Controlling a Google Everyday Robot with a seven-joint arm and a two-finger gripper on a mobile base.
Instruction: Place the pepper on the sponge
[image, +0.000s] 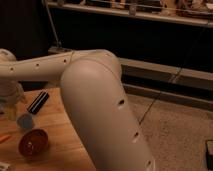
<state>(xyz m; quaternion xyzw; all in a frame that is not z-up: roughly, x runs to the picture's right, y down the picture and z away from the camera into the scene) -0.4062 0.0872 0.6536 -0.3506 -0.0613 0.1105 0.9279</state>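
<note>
My white arm (95, 100) fills the middle of the camera view and reaches left over a wooden table (65, 135). The gripper (10, 100) hangs at the far left edge, above the table's back left part, with a pale yellowish patch (10, 113) just under it. A thin orange thing (4, 138), possibly the pepper, lies at the left edge in front of the gripper. I cannot pick out the sponge for sure.
A black cylinder (38, 102) lies on the table right of the gripper. A small blue cup (25, 121) stands in front of it, and a reddish-brown bowl (33, 142) sits nearer still. Speckled floor (175, 130) and a dark shelf unit (150, 45) lie to the right.
</note>
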